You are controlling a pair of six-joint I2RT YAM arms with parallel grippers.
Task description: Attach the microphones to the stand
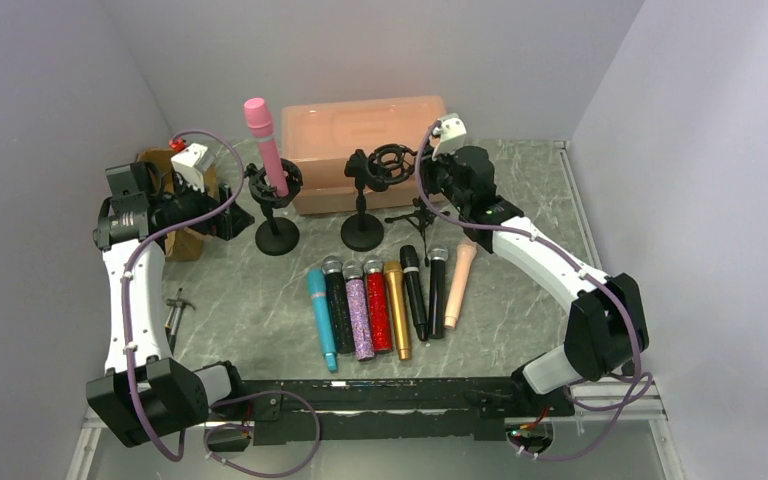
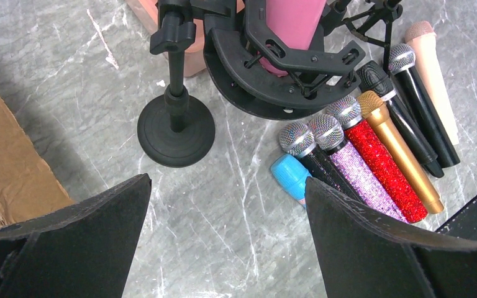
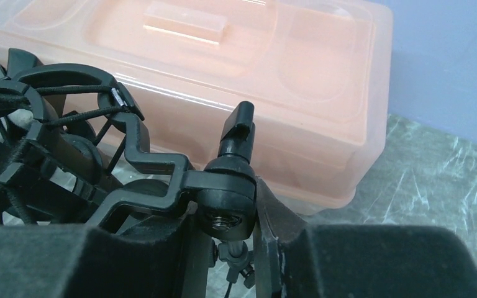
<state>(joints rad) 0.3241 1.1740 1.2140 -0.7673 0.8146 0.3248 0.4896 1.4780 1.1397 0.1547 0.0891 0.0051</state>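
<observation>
At the far middle of the surface (image 1: 250, 330), gripping the pivot joint (image 3: 227, 198) of the empty shock mount (image 1: 392, 165) with the right end effector (image 3: 223, 236), fingers clenched on either side of it just below the tilt knob (image 3: 236, 124). Looks like steadying or re-angling the cradle of the right stand (image 1: 362, 235), so probably preparation for a second microphone and not the loading itself. One already in place, judging by the layout: pink microphone (image 1: 265, 140) seated head up, slightly tilted, in the cradle of the left stand (image 1: 277, 238). Nothing in the left end effector (image 2: 227, 198): fully released, hanging just left of that stand's base and near the cardboard box (image 2: 6, 155). Lying flat in a row nearer the arms, side by side with heads toward the far side: teal microphone (image 1: 322, 320), black glitter microphone (image 1: 339, 310), purple glitter microphone (image 1: 360, 320), red glitter microphone (image 1: 378, 315), gold microphone (image 1: 398, 320), two plain black microphones (image 1: 415, 290) and peach microphone (image 1: 458, 285), the last on the right. Next, most likely: let go of the joint once the cradle faces up, take one microphone from the row by its handle, stand it upright and slide the handle down through the ring. Calls for a mount that does not swing, a grip clear of the mesh head, and care around the peach storage box (image 1: 370, 140) just behind.
</observation>
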